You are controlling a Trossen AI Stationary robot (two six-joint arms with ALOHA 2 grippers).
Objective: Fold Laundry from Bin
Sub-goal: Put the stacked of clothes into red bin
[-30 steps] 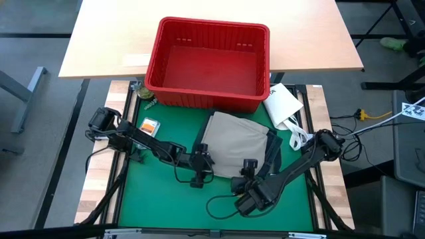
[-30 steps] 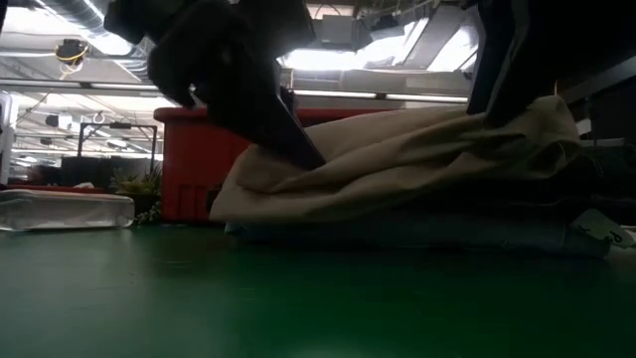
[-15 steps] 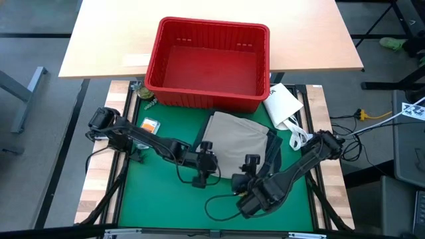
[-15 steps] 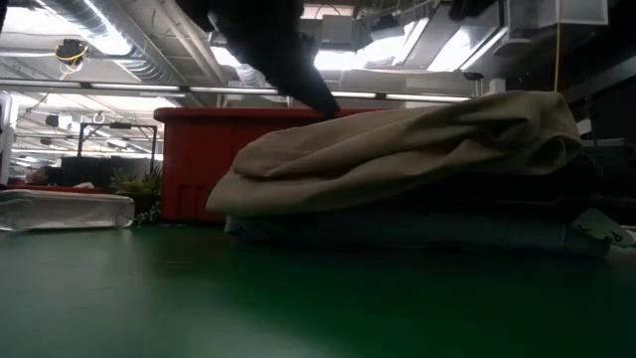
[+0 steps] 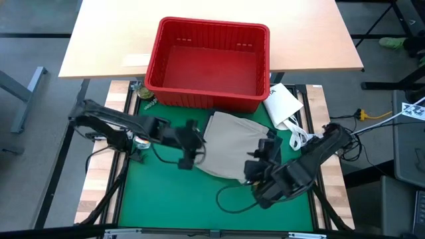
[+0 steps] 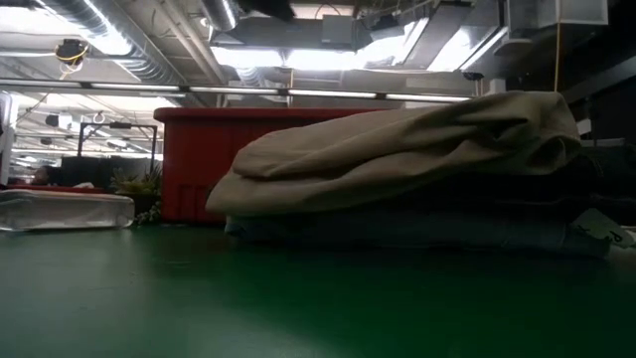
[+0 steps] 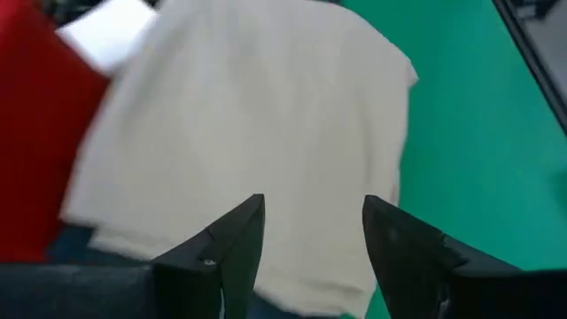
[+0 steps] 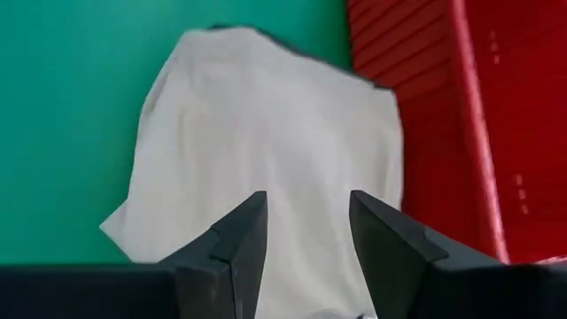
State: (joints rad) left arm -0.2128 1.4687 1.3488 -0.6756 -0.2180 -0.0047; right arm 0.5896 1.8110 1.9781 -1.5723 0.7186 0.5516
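Observation:
The laundry lies as a folded pile on the green mat: tan trousers (image 5: pixel 234 141) (image 6: pixel 397 149) on top, a dark garment (image 5: pixel 273 149) under them, and a light blue one (image 6: pixel 397 234) at the bottom. The red bin (image 5: pixel 209 63) stands behind the pile with no garment showing inside. My left gripper (image 5: pixel 197 145) (image 7: pixel 310 239) hangs open over the pile's left edge. My right gripper (image 5: pixel 261 158) (image 8: pixel 306 235) hangs open over its near right corner. Both are out of the low view, and neither has anything between its fingers.
A white packet (image 5: pixel 282 103) lies right of the bin, by the pile's far right corner. A clear plastic pack (image 6: pixel 65 209) sits at the mat's left. A dark cable hangs in a loop from my right gripper. Bare green mat (image 5: pixel 166 192) lies in front of the pile.
Both grippers have risen from the pile and left the low view through its top. The left one stood at the trousers' left fold and has come away from it. The pile has stayed in place, with that fold lying a little fuller.

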